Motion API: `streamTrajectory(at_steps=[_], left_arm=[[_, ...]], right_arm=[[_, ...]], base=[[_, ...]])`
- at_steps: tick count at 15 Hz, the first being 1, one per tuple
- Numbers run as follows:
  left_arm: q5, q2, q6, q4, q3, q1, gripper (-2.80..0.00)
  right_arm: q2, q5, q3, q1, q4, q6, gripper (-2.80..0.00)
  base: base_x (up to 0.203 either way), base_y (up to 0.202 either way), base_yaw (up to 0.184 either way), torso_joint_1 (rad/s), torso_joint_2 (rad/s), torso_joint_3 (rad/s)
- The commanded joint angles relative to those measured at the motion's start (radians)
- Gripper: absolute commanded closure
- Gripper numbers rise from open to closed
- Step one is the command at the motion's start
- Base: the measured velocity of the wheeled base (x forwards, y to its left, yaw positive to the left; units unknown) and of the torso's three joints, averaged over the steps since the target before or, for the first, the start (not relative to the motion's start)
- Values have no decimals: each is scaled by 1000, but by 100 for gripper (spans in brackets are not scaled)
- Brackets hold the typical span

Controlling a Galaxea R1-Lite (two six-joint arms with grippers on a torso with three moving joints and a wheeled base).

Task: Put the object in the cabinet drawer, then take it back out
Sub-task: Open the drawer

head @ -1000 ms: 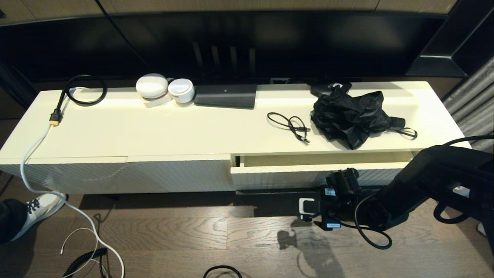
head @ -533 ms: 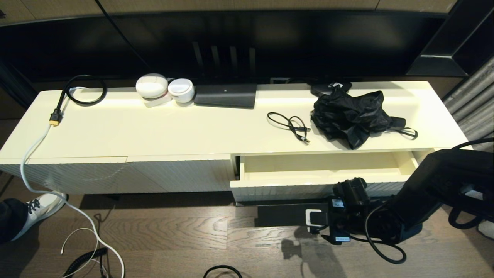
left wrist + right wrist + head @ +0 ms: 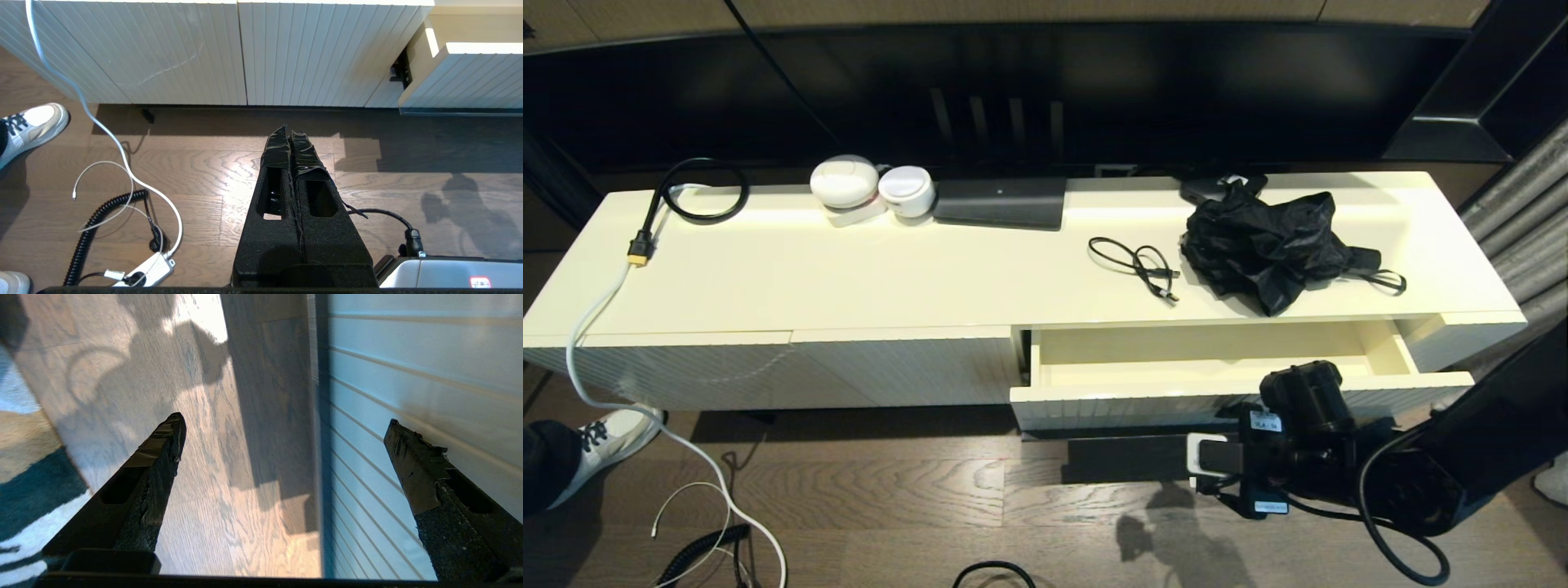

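A long cream-white cabinet (image 3: pixel 849 278) stood on a wood-plank floor (image 3: pixel 915 490) against a dark wall, its front vertically fluted. On the robot's right side the cabinet drawer (image 3: pixel 1241 390) stood pulled well out, its smooth cream inside bare, and its fluted front showed at the edge of the left wrist view as well. On the cabinet top, just behind the open drawer, lay a crumpled black umbrella (image 3: pixel 1262 245), with a thin coiled black cable (image 3: pixel 1139 265) just beside it. Farther back sat a flat black box (image 3: pixel 1001 202), and next to that two round white devices (image 3: pixel 870 186). A black cable with a yellow plug (image 3: pixel 645 237) met a white cord (image 3: pixel 605 359) that trailed off the cabinet's left end to the floor, near a white sneaker (image 3: pixel 600 441). The right gripper (image 3: pixel 286 428) hung low in front of the drawer's fluted face, its fingers (image 3: pixel 163 445) spread wide apart and holding nothing, touching nothing that could be seen. The left gripper (image 3: pixel 291 134) hovered above the floor before the closed panels, fingers pressed together and empty.
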Motion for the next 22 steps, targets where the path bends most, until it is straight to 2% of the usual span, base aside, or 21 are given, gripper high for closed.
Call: streamTrajectory(at_steps=[1,4,5,8,11,15,19,22], left_arm=[[0,0,-1,-1,0,1,0],[0,0,-1,-1,1,1,0],[0,0,-1,-1,0,1,0],[0,0,-1,-1,0,1,0],[0,0,-1,-1,0,0,0],[0,0,-1,-1,0,0,0],[0,0,-1,-1,2,1,0],[0,0,-1,-1,1,1,0]], right_arm=[[-181,0,38,21,38,-3,-280],[-386,1,61,48,187,20,-280],[-452,0,59,57,255,41,0],[-590,-4,15,76,515,86,0],[-644,-5,-65,79,641,91,0],[-618,-5,-140,71,665,93,0],[-501,-9,-203,68,646,91,0],[-379,-42,-241,67,558,87,0]], base=[[0,0,0,0,0,0],[0,0,0,0,0,0],[0,0,0,0,0,0],[0,0,0,0,0,0],[0,0,0,0,0,0],[0,0,0,0,0,0],[0,0,0,0,0,0],[0,0,0,0,0,0]])
